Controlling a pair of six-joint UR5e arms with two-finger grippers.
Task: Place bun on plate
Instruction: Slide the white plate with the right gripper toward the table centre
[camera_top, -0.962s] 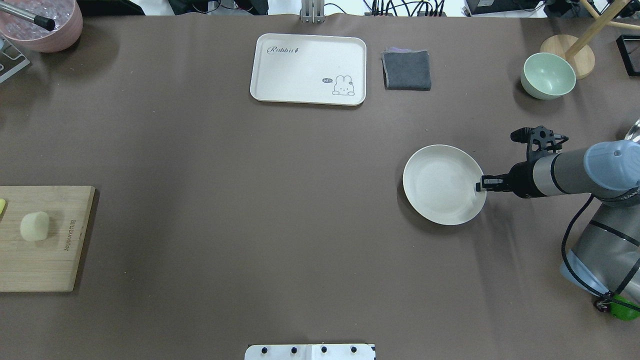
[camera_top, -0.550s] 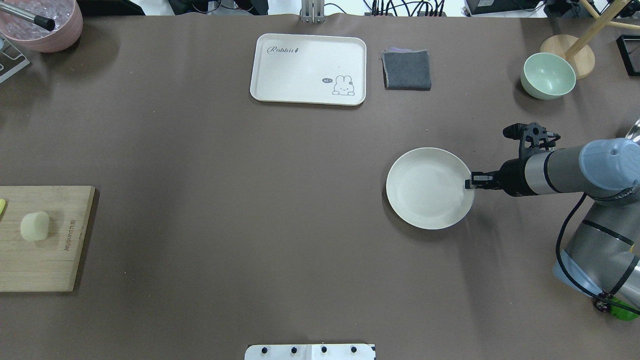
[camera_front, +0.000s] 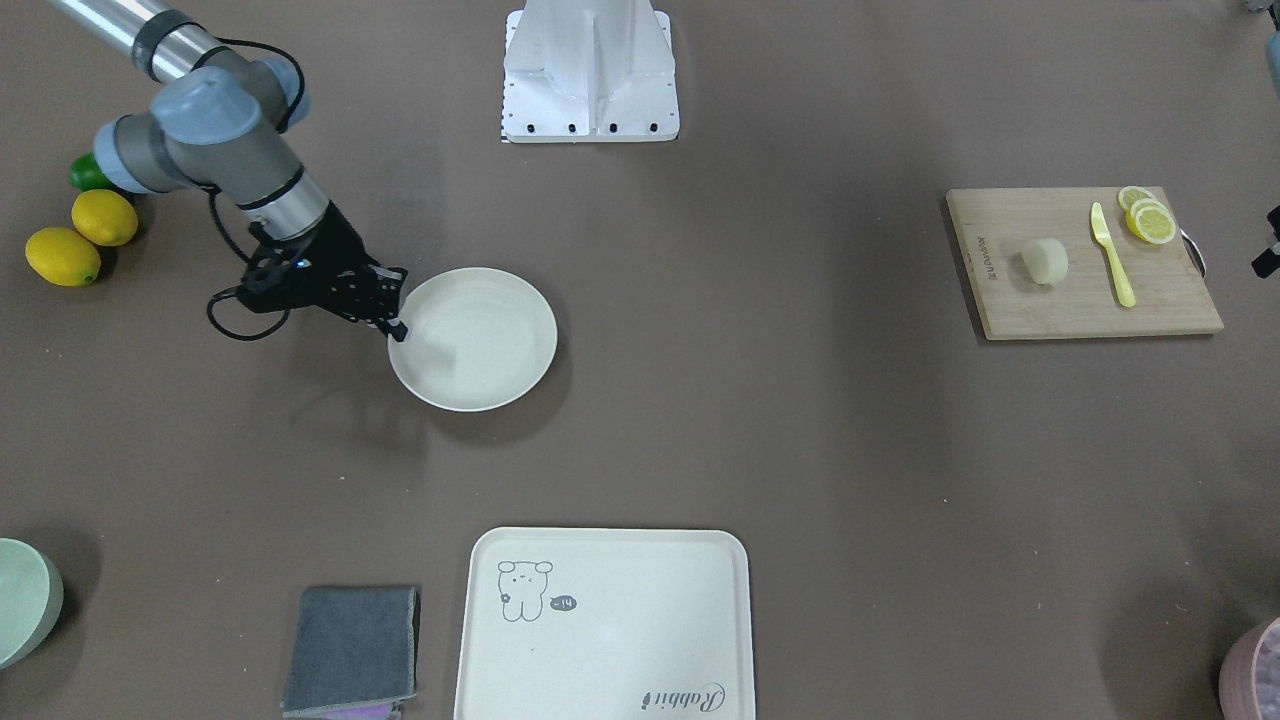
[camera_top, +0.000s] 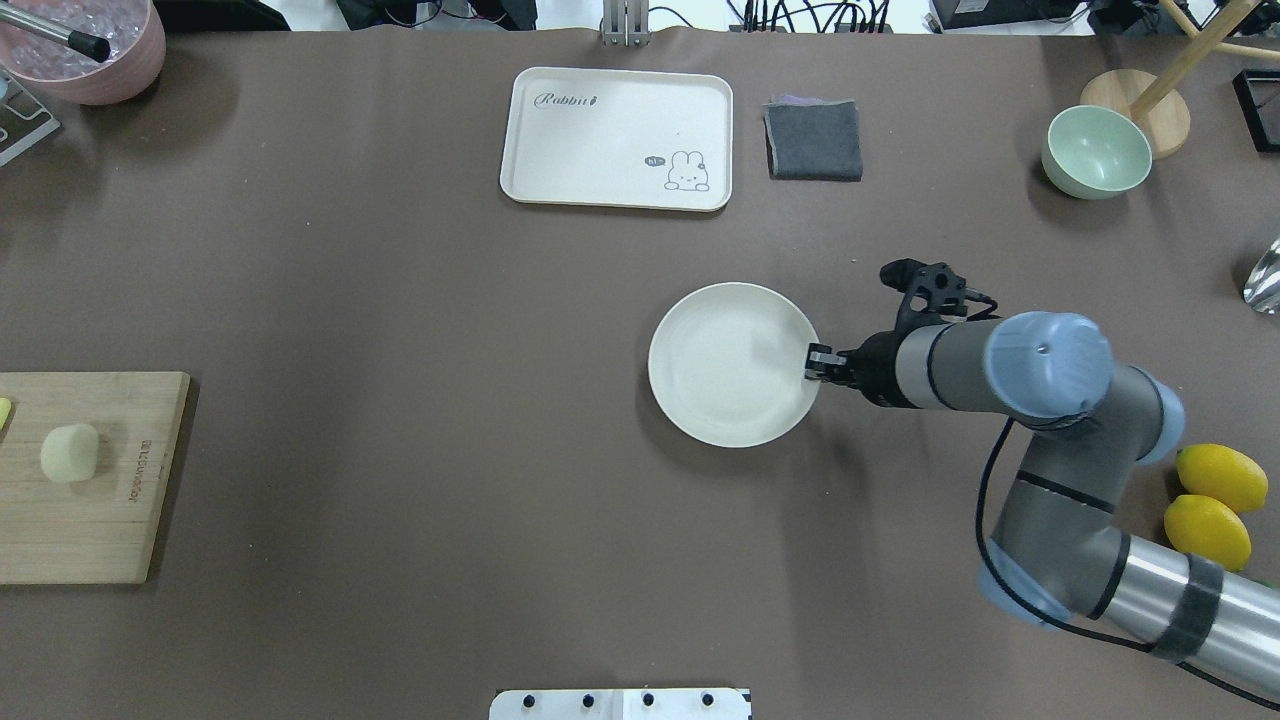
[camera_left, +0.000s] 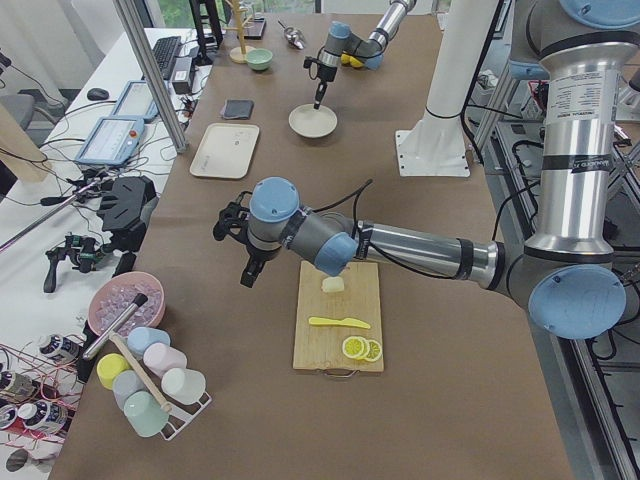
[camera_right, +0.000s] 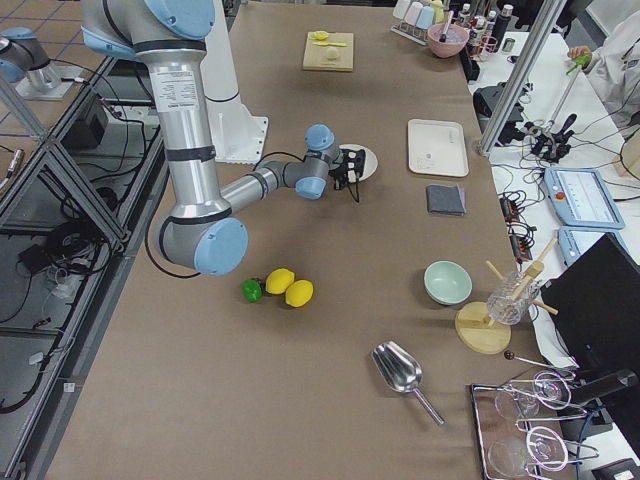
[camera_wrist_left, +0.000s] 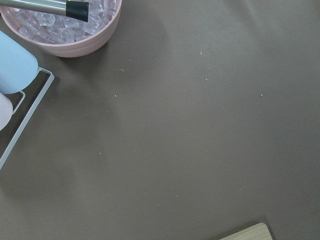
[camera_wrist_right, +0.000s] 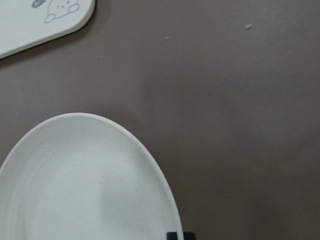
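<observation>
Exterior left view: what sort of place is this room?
Probably a robotics lab staged as a kitchen: a robot arm, tablets beside the table, a cutting board with lemon slices.

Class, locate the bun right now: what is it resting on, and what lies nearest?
In the front-facing view the bun rests on the wooden cutting board at right, beside the yellow knife, far from the plate.

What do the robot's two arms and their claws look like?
Both the right arm and the left arm are silvery-grey metal tubes linked by round joints with pale blue caps. Each ends in a small black two-fingered claw: the right claw, the left claw. A thin black cable loops alongside the right arm.
</observation>
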